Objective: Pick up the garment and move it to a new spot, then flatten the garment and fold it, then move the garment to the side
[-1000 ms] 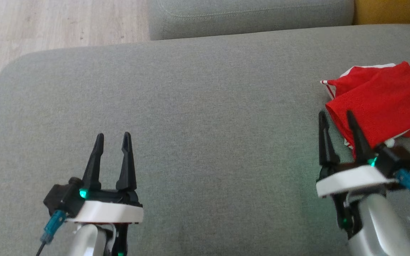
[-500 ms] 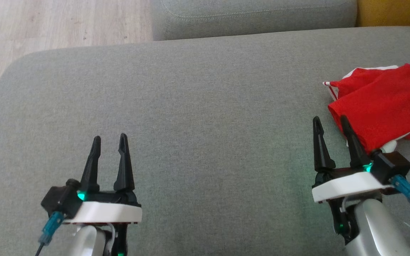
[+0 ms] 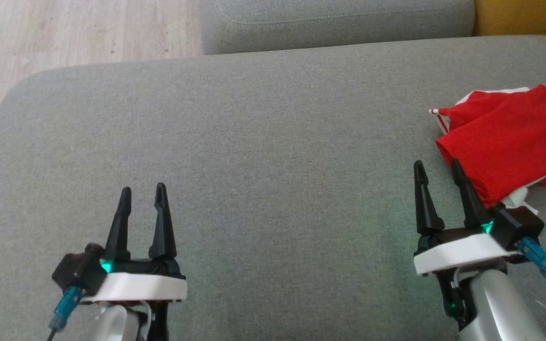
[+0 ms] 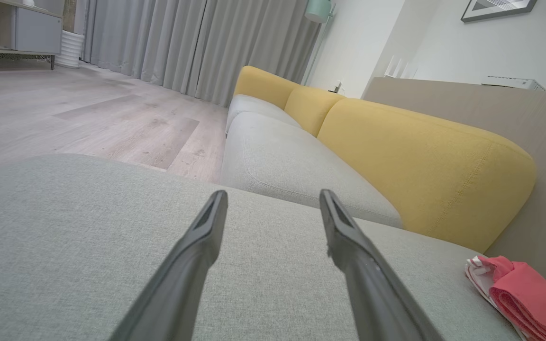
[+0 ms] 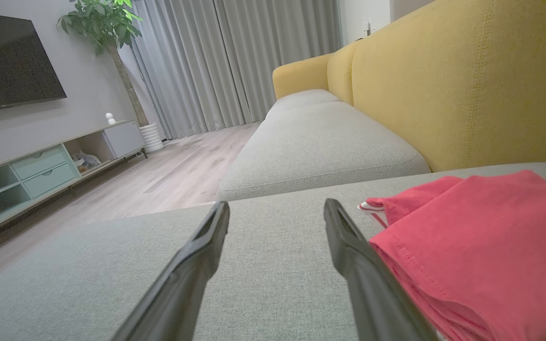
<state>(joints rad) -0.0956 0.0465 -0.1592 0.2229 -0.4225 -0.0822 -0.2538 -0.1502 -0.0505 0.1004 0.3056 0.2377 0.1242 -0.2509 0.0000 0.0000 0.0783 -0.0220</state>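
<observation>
The garment (image 3: pixel 510 139) is red with white trim and lies folded at the right edge of the grey sofa cushion (image 3: pixel 263 142). It also shows at the lower right of the left wrist view (image 4: pixel 524 296) and on the right of the right wrist view (image 5: pixel 472 241). My right gripper (image 3: pixel 435 166) stands open just left of the garment's near corner, its right finger beside the cloth, nothing between its fingers (image 5: pixel 273 208). My left gripper (image 3: pixel 142 190) stands open and empty over bare cushion at the lower left (image 4: pixel 273 196).
A second grey seat cushion (image 3: pixel 334 21) lies beyond the cushion's far edge. Wooden floor (image 3: pixel 64 33) shows at the upper left. Yellow back cushions (image 5: pixel 467 80) rise on the right. A TV stand (image 5: pixel 40 170) and curtains stand across the room.
Both grippers have drawn back a little toward the lower edge of the head view, staying open. The right one has shifted slightly left of the garment. The garment has not moved.
</observation>
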